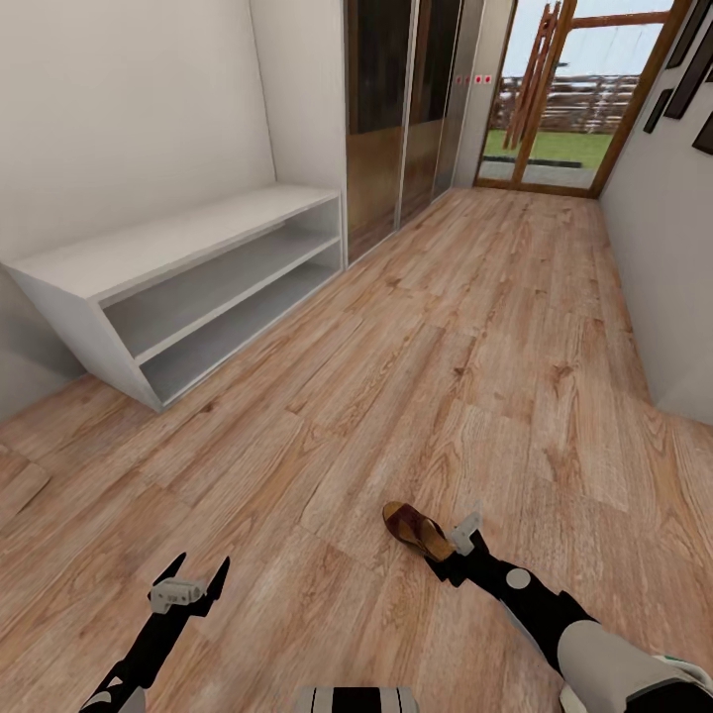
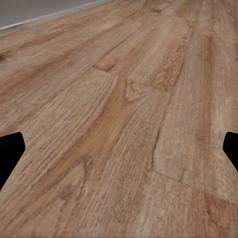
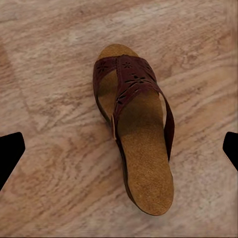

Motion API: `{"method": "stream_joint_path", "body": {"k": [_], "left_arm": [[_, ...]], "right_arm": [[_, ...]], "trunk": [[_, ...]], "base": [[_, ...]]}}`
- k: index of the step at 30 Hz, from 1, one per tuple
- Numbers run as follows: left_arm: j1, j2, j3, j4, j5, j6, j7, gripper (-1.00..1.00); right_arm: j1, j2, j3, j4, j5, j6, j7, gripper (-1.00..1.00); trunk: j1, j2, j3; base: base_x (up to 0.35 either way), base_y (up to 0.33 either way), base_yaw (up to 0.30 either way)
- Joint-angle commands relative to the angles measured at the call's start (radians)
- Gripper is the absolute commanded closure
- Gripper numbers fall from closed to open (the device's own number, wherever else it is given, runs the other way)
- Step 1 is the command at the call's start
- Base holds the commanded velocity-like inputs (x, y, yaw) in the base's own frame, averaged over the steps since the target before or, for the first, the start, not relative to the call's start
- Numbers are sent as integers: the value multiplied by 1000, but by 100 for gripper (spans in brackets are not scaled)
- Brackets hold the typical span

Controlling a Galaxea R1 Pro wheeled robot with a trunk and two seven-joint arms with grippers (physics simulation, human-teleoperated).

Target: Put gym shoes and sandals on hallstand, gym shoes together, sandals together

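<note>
Right now I have one dark brown leather slip-on sandal (image 3: 133, 131) with a perforated wide strap and tan footbed lying flat on the light brown wood-grain plank corridor floor (image 1: 416, 396), well apart from the low, wide light-grey hallstand (image 1: 188, 238) with its flat top and two long open shelves. My right claw (image 1: 458, 551) sits just beside the sandal's heel end on the side away from the hallstand, its fingers spread apart and holding nothing; from the head view I cannot tell whether a fingertip is touching the sole. My left claw (image 1: 188, 584) hangs over bare floor, farther from the sandal and also well apart from the hallstand, fingers spread and empty.

I judge the sandal light, with a fairly stiff sole and a softer, flexible strap. The smooth leather could slip, and the strap would fold if I pinched it alone. I would close across the sole's two long edges near mid-length, just behind the strap, where the sides run roughly parallel; a light shoe like this may skid on the planks if one finger arrives first.

Count in view: one sandal, one gym shoe mostly hidden behind my right arm, one hallstand with nothing on its top or either shelf, two claws. Of the four shoes, then, none is on the rack yet.
</note>
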Motion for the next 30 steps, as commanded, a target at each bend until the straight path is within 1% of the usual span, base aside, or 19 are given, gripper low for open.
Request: {"method": "stream_joint_path", "body": {"k": [1,5,13,22,30], "left_arm": [[0,0,0,0,0,0,0,-100],[0,0,-1,0,-1,0,-1,-100],[0,1,-1,0,-2,1,-2,-100],[0,2,-1,0,-1,2,-2,-100],[0,1,-1,0,-1,2,-2,-100]], "right_arm": [[0,0,0,0,0,0,0,-100],[0,-12,0,2,-2,-2,2,-100],[0,-22,-1,3,-5,-3,7,-100],[-1,-30,-2,3,-8,-1,8,-100],[-1,-34,-4,1,-10,-2,7,-100]], "trunk": [[0,0,0],[0,0,0],[0,0,0],[0,0,0],[0,0,-7]], "base": [[0,0,0],[0,0,0],[0,0,0],[0,0,0],[0,0,0]]}}
